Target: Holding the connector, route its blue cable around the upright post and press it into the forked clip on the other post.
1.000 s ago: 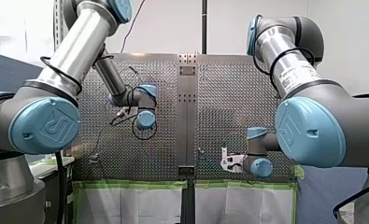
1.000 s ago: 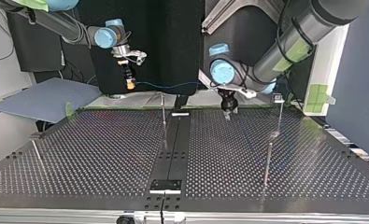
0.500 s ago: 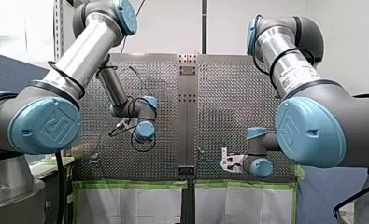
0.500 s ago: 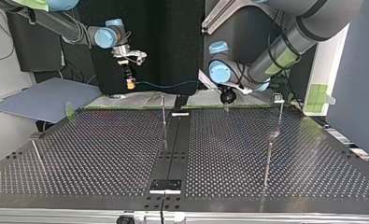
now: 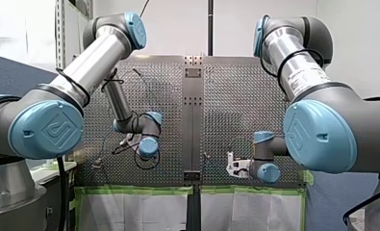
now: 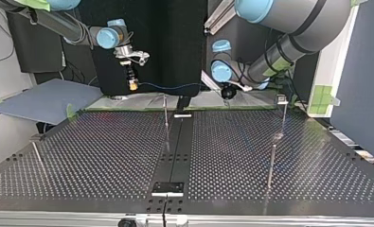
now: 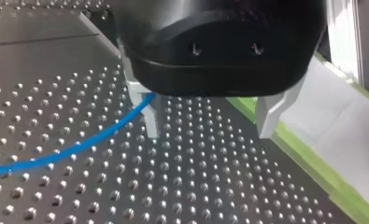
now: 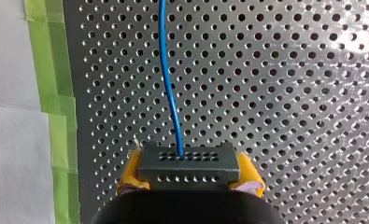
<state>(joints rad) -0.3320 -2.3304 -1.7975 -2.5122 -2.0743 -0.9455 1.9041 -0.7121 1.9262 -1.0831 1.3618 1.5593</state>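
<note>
Right wrist view gives me the best look at the connector (image 8: 188, 164). It is a dark grey, flat rectangular block with two rows of small holes across its face. My right gripper (image 8: 189, 176) clamps it crosswise, its yellow-padded fingers (image 8: 130, 173) closed tight on the two short ends. A thin blue cable (image 8: 169, 84) leaves the middle of the block and runs ahead of the gripper in a gentle S-bend over the perforated desk (image 8: 289, 93). A strip of green tape (image 8: 56, 93) lines the desk's edge beside it.

In the top view that gripper hangs at the upper left of the frame, above the desk's far edge. The cable stretches from it toward the centre-right, about level with the tip of the thin upright post (image 6: 165, 116) at mid-frame. I cannot tell which side of the post it passes. A second post (image 6: 283, 113) with a small fitting on top stands at the right.

Left wrist view shows my left gripper (image 7: 210, 119) with its pale fingers spread wide, desk between them. The cable crosses one finger and runs in under the palm.
</note>
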